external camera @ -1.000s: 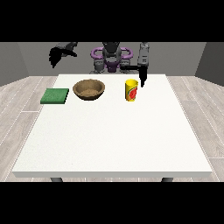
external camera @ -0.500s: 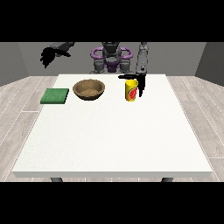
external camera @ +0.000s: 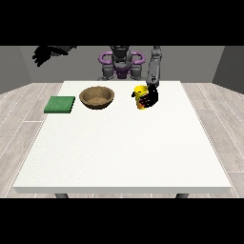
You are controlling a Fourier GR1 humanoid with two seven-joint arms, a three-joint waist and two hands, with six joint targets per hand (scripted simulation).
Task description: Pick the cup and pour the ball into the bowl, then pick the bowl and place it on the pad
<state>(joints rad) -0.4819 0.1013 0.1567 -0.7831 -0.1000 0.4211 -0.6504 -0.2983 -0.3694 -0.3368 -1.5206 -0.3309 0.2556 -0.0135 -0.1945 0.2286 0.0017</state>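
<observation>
Now hand at the view's right (external camera: pixel 151 97) has reached the cup (external camera: pixel 139 96), partly hiding it; fingers' state unclear; other hand (external camera: pixel 44 55) raised higher.

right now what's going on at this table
The robot has the hand at the view's right against the yellow cup, which stands on the white table; whether its fingers have closed round it cannot be told. The hand at the view's left is raised away from the table. The wooden bowl and green pad lie untouched, so nothing has been poured.
</observation>
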